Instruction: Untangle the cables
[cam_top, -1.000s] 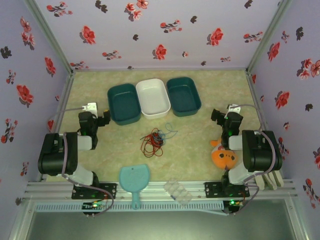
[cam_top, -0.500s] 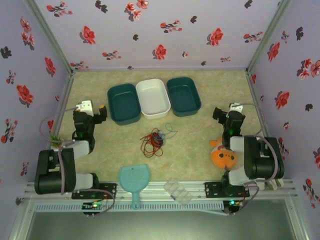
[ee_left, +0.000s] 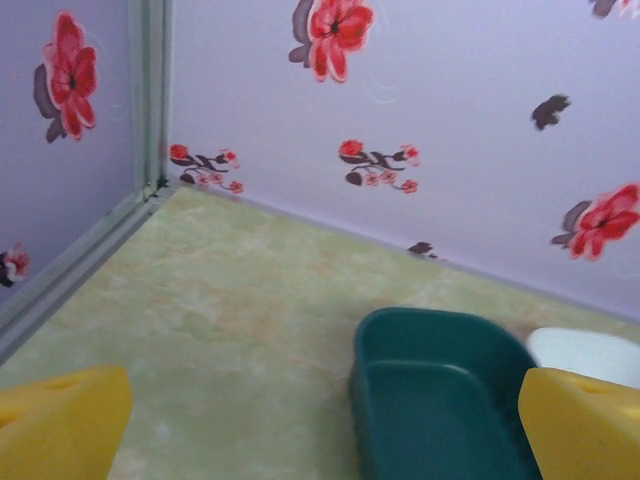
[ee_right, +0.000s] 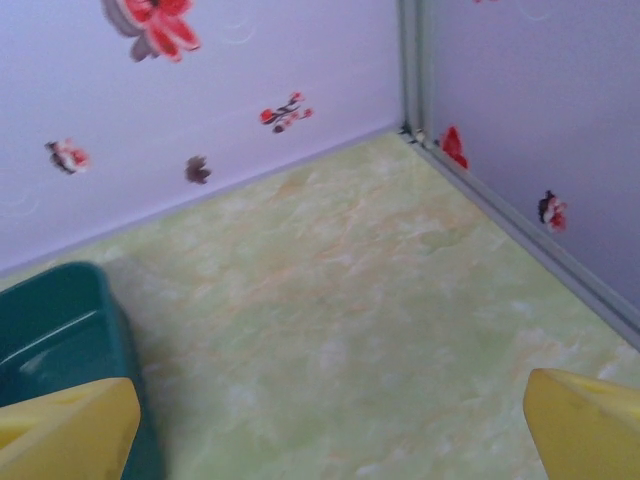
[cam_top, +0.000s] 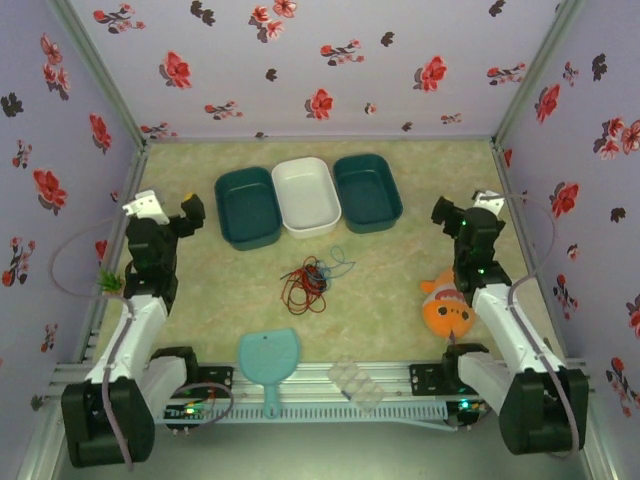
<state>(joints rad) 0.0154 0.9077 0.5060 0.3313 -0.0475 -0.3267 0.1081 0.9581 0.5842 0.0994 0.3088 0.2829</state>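
Red, black and teal cables (cam_top: 312,278) lie tangled on the tabletop (cam_top: 400,290) just in front of the white bin (cam_top: 305,195), seen from overhead. Wrist views show yellow fingers (ee_left: 60,425): both arms' jaws stand wide apart, empty, well above the table.

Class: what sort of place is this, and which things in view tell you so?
Probably a robot test booth, not a home: flowered walls box in a table, the left arm and right arm are bolted to a metal rail at its near edge, and props like a white bin and tangled cables are laid out.
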